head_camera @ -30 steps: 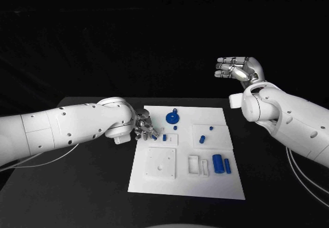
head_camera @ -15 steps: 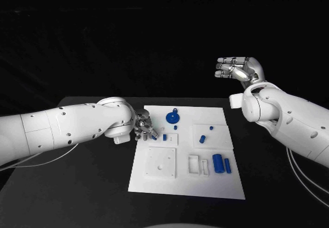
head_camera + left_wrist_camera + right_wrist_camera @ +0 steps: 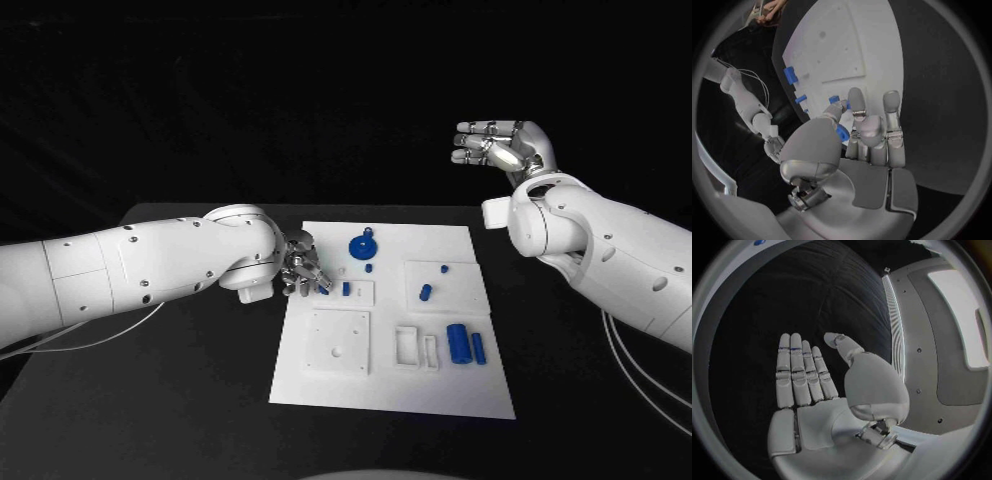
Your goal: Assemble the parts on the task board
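While right robot hand (image 3: 500, 145) hangs empty, left robot hand (image 3: 302, 270) pinches blue part (image 3: 842, 132).

Head cam looks down on the table (image 3: 173, 400); the left wrist cam, much closer, shares the task board (image 3: 392, 330).

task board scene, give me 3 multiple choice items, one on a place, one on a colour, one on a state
1. Where is the left hand?
A. at the task board's left edge
B. off the table
C. at the board's near right corner

2. What colour is the round part at the board's far end?
A. red
B. blue
C. green

3. How is the right hand?
A. gripping a part
B. pressing the board
C. raised, holding nothing

Answers: 1 A, the head view shows its fingers at that edge; 2 B, plainly blue; 3 C, the right wrist view shows a bare palm.
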Robot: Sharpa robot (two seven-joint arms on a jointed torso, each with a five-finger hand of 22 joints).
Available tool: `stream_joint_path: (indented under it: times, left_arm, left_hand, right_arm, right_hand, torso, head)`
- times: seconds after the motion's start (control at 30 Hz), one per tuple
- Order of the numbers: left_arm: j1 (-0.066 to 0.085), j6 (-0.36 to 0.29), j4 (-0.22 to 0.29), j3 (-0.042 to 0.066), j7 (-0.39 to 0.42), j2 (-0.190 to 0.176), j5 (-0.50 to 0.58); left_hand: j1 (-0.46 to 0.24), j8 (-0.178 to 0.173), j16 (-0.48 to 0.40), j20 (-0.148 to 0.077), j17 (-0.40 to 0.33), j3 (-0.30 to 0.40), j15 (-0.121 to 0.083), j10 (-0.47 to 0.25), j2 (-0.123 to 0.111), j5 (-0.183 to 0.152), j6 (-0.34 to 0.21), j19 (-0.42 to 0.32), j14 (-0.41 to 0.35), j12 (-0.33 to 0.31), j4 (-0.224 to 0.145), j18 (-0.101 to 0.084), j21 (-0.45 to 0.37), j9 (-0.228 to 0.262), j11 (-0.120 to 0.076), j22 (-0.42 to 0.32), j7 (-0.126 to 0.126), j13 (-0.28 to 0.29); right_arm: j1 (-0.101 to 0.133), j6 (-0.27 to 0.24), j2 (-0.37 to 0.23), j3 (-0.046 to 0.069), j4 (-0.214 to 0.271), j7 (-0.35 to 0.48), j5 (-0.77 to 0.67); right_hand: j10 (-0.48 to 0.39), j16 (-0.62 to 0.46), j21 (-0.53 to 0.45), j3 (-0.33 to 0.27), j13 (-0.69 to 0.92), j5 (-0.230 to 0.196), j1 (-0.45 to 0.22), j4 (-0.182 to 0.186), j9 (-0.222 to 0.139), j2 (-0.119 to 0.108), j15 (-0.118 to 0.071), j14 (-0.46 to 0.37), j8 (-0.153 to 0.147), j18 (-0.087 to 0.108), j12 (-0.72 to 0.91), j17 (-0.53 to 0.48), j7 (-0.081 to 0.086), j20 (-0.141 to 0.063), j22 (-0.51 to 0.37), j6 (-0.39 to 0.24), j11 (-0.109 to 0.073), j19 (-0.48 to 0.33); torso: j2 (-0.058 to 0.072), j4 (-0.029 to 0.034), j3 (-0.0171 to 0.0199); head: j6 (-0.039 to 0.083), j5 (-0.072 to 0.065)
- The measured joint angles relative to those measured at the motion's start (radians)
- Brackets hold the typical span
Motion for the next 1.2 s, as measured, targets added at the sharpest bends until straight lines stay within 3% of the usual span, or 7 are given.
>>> stream_joint_path:
  times: [0.7, 0.77, 1.2]
  left_arm:
    - [-0.006, 0.002, -0.011, -0.001, -0.004, 0.018, -0.016]
    - [-0.008, 0.002, -0.01, -0.002, -0.005, 0.022, -0.018]
    - [-0.008, 0.002, -0.01, -0.004, -0.006, 0.024, -0.024]
  left_hand:
    - [0.001, 0.002, 0.0, 0.0, 0.005, -0.001, 0.004, 0.0, 0.001, 0.009, 0.004, 0.0, 0.004, 0.0, -0.001, 0.0, 0.0, 0.003, 0.0, 0.0, 0.004, -0.001]
    - [-0.001, 0.011, 0.0, 0.0, 0.005, -0.001, 0.005, 0.009, 0.002, 0.009, 0.008, 0.0, 0.005, 0.004, -0.001, 0.0, 0.0, 0.01, 0.009, 0.0, 0.006, -0.001]
    - [-0.002, 0.017, 0.0, 0.0, 0.004, -0.001, 0.006, 0.012, 0.004, 0.008, 0.013, 0.0, 0.005, 0.007, -0.001, 0.0, 0.0, 0.025, 0.012, 0.0, 0.006, 0.001]
  right_arm:
    - [-0.003, 0.003, 0.0, 0.0, 0.0, 0.0, 0.0]
    - [-0.003, 0.003, 0.0, 0.0, 0.0, 0.0, 0.0]
    - [-0.006, 0.005, 0.0, 0.0, -0.002, -0.001, -0.001]
  right_hand:
    - [0.0, 0.0, 0.0, -0.003, 0.0, 0.004, 0.0, 0.003, 0.0, 0.0, 0.0, 0.0, 0.0, 0.0, 0.0, -0.001, 0.0, 0.0, 0.0, 0.0, 0.0, 0.0]
    - [0.0, 0.0, 0.0, -0.003, 0.0, 0.004, 0.0, 0.003, 0.0, 0.0, 0.0, 0.0, 0.0, 0.0, 0.0, -0.001, 0.0, 0.0, 0.0, 0.0, 0.0, 0.0]
    - [0.0, 0.0, -0.001, -0.002, 0.0, 0.004, 0.0, 0.005, 0.0, 0.0, 0.0, 0.0, 0.0, 0.0, 0.0, -0.001, -0.003, 0.0, 0.0, -0.004, 0.0, 0.0]
  torso:
    - [0.0, -0.0007, 0.0003]
    - [0.0, -0.0007, 0.0004]
    - [0.0, -0.0002, 0.0007]
  head:
    - [-0.003, -0.002]
    - [-0.004, -0.003]
    - [-0.005, -0.004]
